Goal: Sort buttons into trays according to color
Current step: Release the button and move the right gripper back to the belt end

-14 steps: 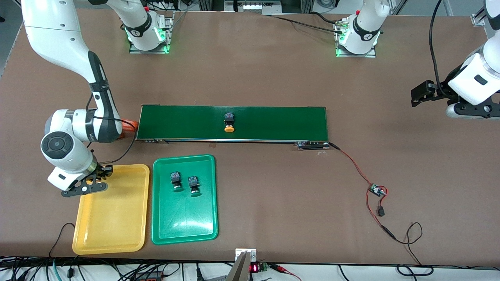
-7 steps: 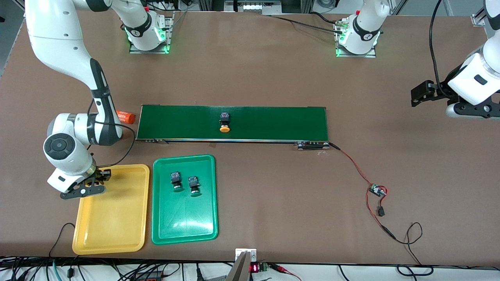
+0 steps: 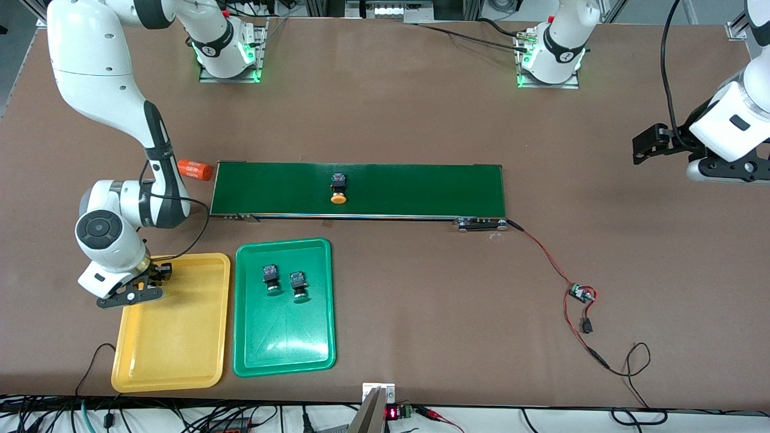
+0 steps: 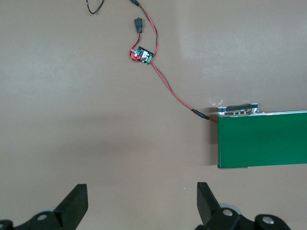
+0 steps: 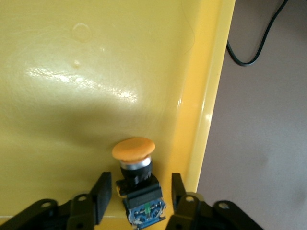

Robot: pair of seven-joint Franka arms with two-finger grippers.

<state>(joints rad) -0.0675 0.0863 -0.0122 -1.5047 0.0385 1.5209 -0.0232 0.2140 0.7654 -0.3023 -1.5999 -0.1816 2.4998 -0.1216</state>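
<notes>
A yellow-capped button (image 5: 136, 167) lies in the yellow tray (image 3: 174, 337) close to its rim (image 5: 206, 110). My right gripper (image 5: 140, 191) straddles it, open, with a gap on each side of the black-blue body. In the front view this gripper (image 3: 157, 273) hangs low over the tray's corner toward the right arm's end and hides that button. A second yellow button (image 3: 338, 188) lies on the dark-green conveyor belt (image 3: 421, 189). Two green buttons (image 3: 271, 280) (image 3: 298, 285) rest in the green tray (image 3: 283, 343). My left gripper (image 3: 646, 144) (image 4: 141, 201) waits open over bare table.
An orange cylinder (image 3: 194, 169) lies at the belt's end toward the right arm. A small circuit board (image 3: 580, 293) (image 4: 144, 55) with red-black wires runs to the belt's other end (image 4: 261, 139). Cables lie along the table's nearest edge.
My right gripper has opened and let go of the yellow button in the yellow tray. The button on the belt has travelled toward the right arm's end. The left arm is still.
</notes>
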